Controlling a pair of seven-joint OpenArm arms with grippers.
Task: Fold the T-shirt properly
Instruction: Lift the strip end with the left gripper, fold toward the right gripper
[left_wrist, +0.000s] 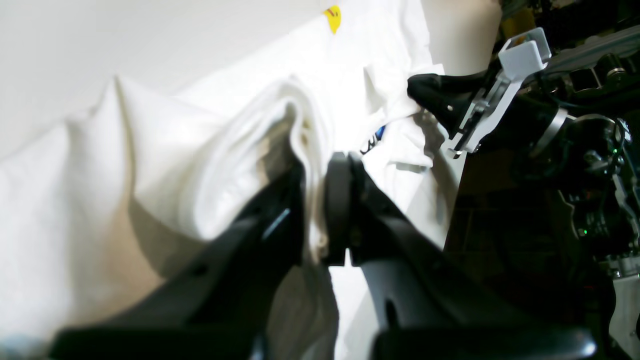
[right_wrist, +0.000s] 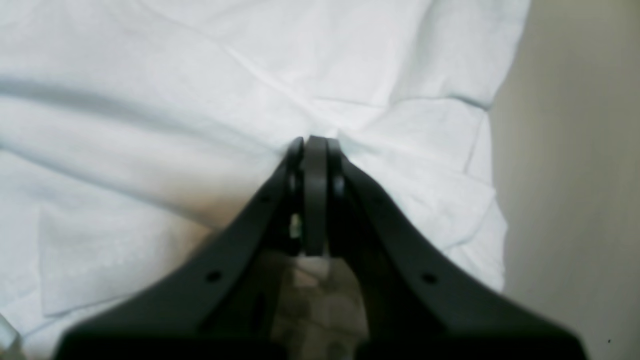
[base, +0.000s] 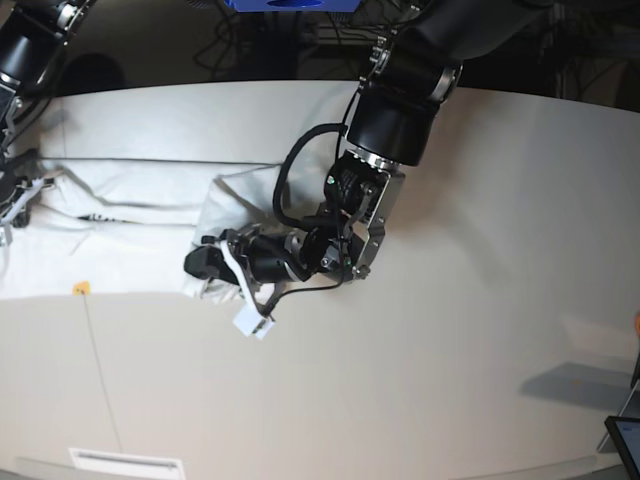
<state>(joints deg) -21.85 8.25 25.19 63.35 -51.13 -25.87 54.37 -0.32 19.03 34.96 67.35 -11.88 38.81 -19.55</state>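
Note:
The white T-shirt (base: 130, 210) lies spread on the left part of the table, with a yellow print spot (base: 80, 288) at its near edge. A thick fold of the T-shirt (left_wrist: 150, 165) rises between the fingers of my left gripper (left_wrist: 317, 177), which is shut on it. In the base view my left gripper (base: 200, 263) sits at the shirt's right near corner. My right gripper (right_wrist: 315, 142) is shut, and creases of the T-shirt (right_wrist: 150, 100) converge at its tips. It shows as the right gripper (base: 14, 200) at the shirt's far left end and as the right gripper (left_wrist: 415, 90) against bunched cloth.
The pale table (base: 450, 350) stretches right and toward the front. A white strip (base: 125, 462) lies at the front left edge. A dark screen-like object (base: 625, 435) sits at the right edge. Cables and a blue object (base: 290, 4) are behind the table.

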